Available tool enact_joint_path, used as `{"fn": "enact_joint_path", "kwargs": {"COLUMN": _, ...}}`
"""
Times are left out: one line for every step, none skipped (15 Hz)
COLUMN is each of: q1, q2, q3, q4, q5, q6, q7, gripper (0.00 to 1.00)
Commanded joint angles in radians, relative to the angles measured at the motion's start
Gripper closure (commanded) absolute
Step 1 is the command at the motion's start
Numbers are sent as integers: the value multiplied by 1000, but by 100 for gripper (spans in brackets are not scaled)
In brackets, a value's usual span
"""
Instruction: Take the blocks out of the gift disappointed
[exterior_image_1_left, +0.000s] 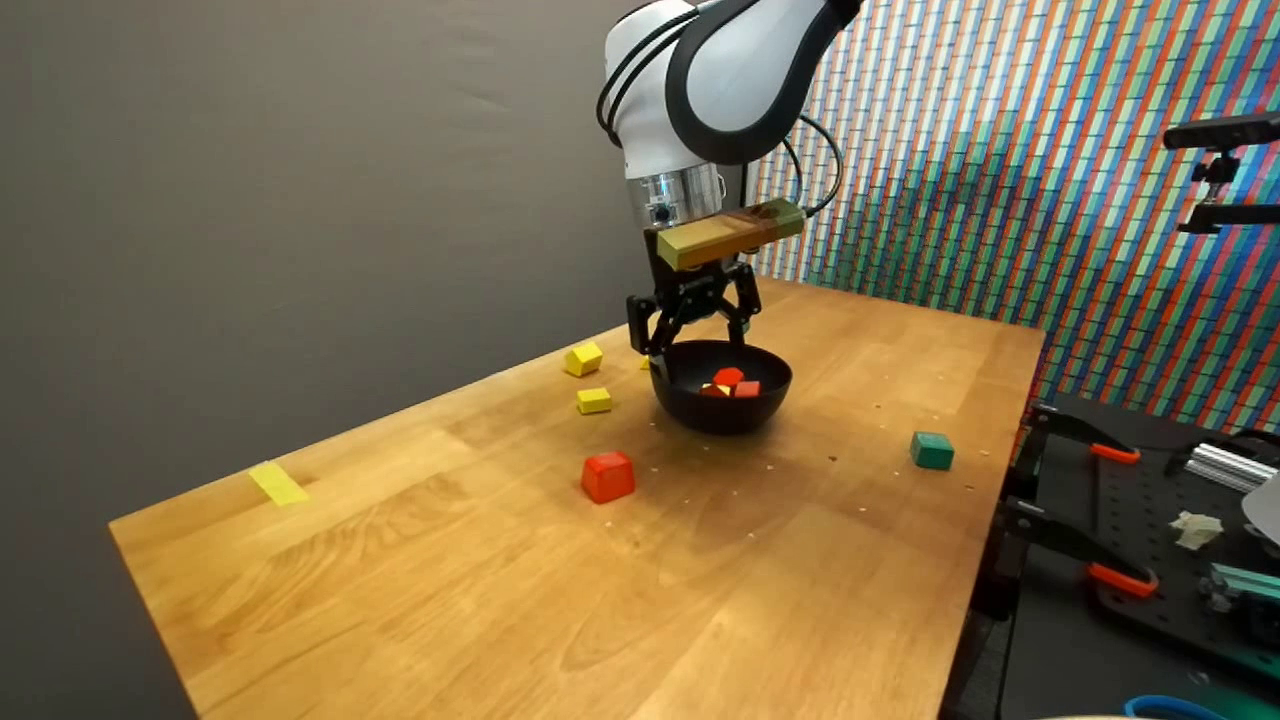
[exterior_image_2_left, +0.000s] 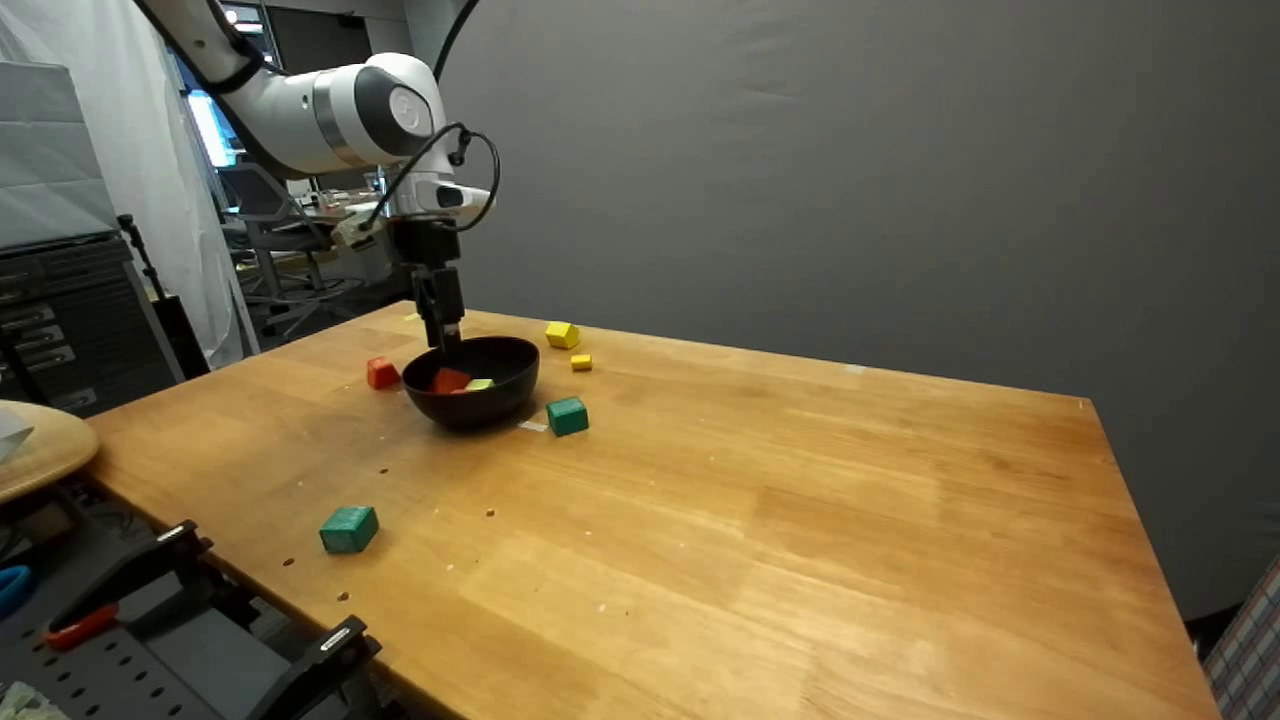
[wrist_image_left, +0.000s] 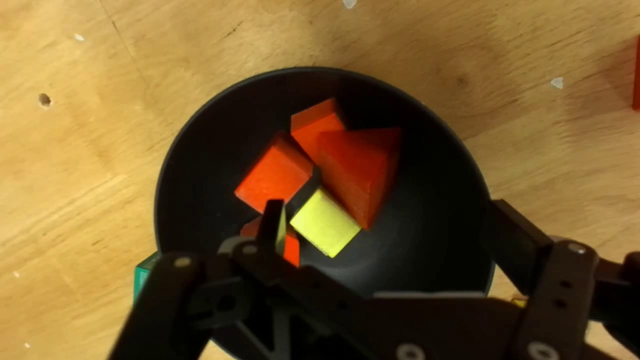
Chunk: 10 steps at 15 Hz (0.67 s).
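A round black bowl (wrist_image_left: 440, 165), the task's "gift disappointed", stands on the table in all views. Several blocks lie in it: a yellow block (wrist_image_left: 326, 223), a red-orange block (wrist_image_left: 276, 176), a large red wedge-shaped block (wrist_image_left: 357, 165) and a red block (wrist_image_left: 311, 127) behind. Another red block (wrist_image_left: 291, 250) is partly covered by my gripper. From above, my gripper (wrist_image_left: 385, 212) reaches over the bowl, jaws wide apart with nothing held. Seen from the wrist, the left fingertip overlaps the blocks' side and the right one crosses the rim. How deep they reach, I cannot tell.
Outside the bowl sit a red block (exterior_image_1_left: 608, 477), yellow blocks (exterior_image_1_left: 583, 359) towards the grey wall, and green blocks, one beside the bowl (exterior_image_2_left: 567, 416) and another near the clamp-side edge (exterior_image_2_left: 349, 529). A yellow tape strip (exterior_image_1_left: 278, 483) lies at the table's border.
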Motion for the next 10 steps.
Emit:
{"fn": "enact_joint_path", "kwargs": {"q1": -14, "q2": -23, "q3": -11, "q4": -42, "q5": -20, "q6": 48, "q7": 61, "gripper": 0}}
{"fn": "enact_joint_path", "kwargs": {"q1": -33, "q2": -31, "q3": -10, "q4": -68, "q5": 2, "q6": 56, "q7": 57, "gripper": 0}}
{"fn": "enact_joint_path", "kwargs": {"q1": -46, "q2": -36, "q3": -14, "q4": -91, "q5": 10, "q6": 71, "q7": 63, "gripper": 0}}
{"fn": "enact_joint_path", "kwargs": {"q1": -59, "q2": -37, "q3": -18, "q4": -111, "q5": 16, "q6": 83, "q7": 69, "gripper": 0}}
{"fn": "enact_joint_path", "kwargs": {"q1": -73, "q2": -38, "q3": -20, "q4": -136, "q5": 22, "q6": 111, "q7": 74, "gripper": 0}}
{"fn": "enact_joint_path", "kwargs": {"q1": -88, "q2": -34, "q3": -23, "q4": -155, "q5": 25, "q6": 145, "q7": 76, "gripper": 0}}
{"fn": "enact_joint_path", "kwargs": {"q1": -99, "q2": -25, "q3": -27, "q4": -167, "q5": 26, "q6": 176, "q7": 77, "gripper": 0}}
{"fn": "enact_joint_path", "kwargs": {"q1": -112, "q2": -17, "q3": -25, "q4": -177, "q5": 32, "q6": 206, "q7": 68, "gripper": 0}}
{"fn": "enact_joint_path", "kwargs": {"q1": -118, "q2": -12, "q3": -25, "q4": -185, "q5": 37, "q6": 235, "q7": 69, "gripper": 0}}
{"fn": "enact_joint_path", "kwargs": {"q1": -122, "q2": -7, "q3": -23, "q4": -187, "q5": 45, "q6": 260, "q7": 66, "gripper": 0}}
